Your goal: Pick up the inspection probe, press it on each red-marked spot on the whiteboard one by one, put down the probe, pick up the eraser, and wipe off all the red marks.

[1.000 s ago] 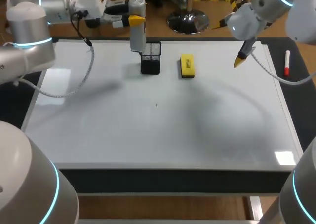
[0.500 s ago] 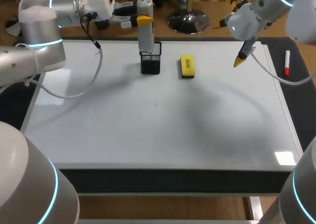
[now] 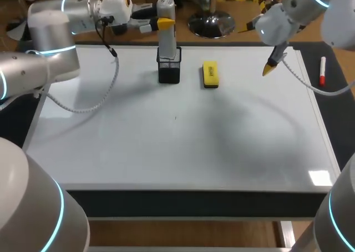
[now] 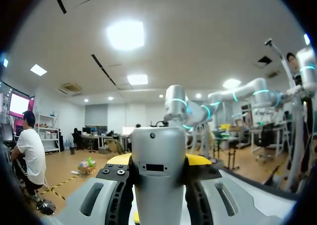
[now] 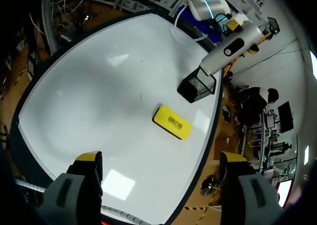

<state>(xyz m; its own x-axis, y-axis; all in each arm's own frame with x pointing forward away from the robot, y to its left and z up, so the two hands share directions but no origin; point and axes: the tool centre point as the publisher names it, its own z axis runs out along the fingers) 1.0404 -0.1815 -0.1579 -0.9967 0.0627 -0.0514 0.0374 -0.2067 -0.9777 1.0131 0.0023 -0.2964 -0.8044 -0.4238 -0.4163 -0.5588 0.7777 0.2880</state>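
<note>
The grey inspection probe [image 3: 166, 30] stands upright with my left gripper [image 3: 161, 23] shut on its upper part. Its lower end is at the mouth of the black mesh holder [image 3: 169, 71] at the back of the whiteboard [image 3: 166, 146]. In the left wrist view the probe [image 4: 159, 180] fills the space between the yellow-tipped fingers [image 4: 198, 159]. The yellow eraser [image 3: 209, 74] lies flat just right of the holder. My right gripper [image 3: 270, 69] hangs open above the board's back right, holding nothing. Its wrist view shows the eraser [image 5: 172, 122], holder [image 5: 197, 86] and probe [image 5: 230, 49] ahead. I see no red marks.
A red-capped marker [image 3: 322, 71] lies on the dark table right of the board. A tiny dark speck [image 3: 176, 117] sits near the board's middle. The left arm's cable [image 3: 105, 80] hangs over the board's back left.
My left arm has carried the probe to the right, from left of the mesh holder to directly over it. The right arm has not moved.
</note>
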